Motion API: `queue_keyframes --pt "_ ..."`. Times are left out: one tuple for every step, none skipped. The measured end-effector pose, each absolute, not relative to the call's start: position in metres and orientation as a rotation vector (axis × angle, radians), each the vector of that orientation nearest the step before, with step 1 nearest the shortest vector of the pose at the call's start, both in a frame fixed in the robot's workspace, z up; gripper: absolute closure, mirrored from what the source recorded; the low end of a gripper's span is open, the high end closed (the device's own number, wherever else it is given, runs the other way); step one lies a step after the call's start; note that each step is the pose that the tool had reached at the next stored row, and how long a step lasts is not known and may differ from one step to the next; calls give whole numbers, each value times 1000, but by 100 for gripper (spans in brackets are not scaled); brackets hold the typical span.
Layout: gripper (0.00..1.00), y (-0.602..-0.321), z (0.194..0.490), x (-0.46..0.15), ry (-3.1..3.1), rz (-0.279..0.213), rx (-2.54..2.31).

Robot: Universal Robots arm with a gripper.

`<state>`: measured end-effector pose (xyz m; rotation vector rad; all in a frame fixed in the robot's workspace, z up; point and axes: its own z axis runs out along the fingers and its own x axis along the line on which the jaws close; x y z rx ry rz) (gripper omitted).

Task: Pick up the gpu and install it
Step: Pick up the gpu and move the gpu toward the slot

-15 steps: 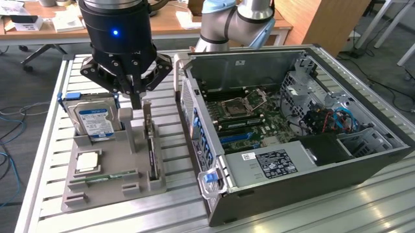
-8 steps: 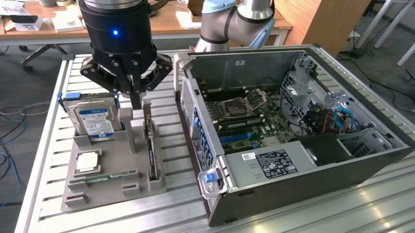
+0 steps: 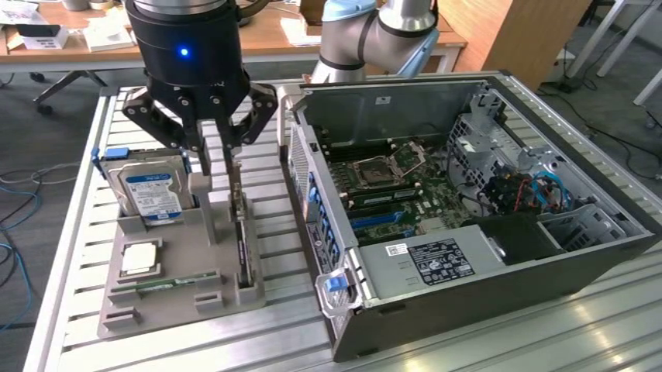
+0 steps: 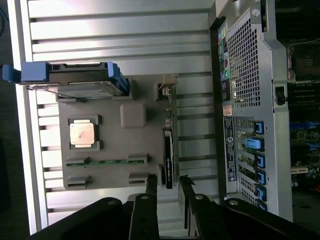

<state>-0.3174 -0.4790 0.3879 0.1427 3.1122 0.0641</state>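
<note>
The gripper is held spread, with nothing pinched, above the grey holder tray. The gpu is stood on edge along the tray's side at the exterior view's right, beside the open computer case. For a sound grasp, the card's top edge should be straddled squarely and the hard drive left untouched

No wording can be made out. A blue and white label is carried on the hard drive, a black label with white print on the power supply, and a white sticker inside the computer case. All print is too small to be read.
</note>
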Motion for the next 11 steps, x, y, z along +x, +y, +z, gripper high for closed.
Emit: queue_keyframes --pt "65 -479 388 -317 3112 64 143" --pt "65 -479 388 -317 3112 64 143" --pt "59 -479 388 -317 3112 64 143" --pt "59 -479 388 -317 3112 64 143" --pt "53 -479 388 -317 3112 64 143" --pt "53 -479 388 -317 3112 64 143" --pt "53 -479 388 -317 3112 64 143" --pt "53 -479 388 -317 3112 64 143" --pt "53 -479 388 -317 3112 64 143" --pt "53 -479 388 -317 3112 64 143" --pt "53 -479 388 -317 3112 64 143"
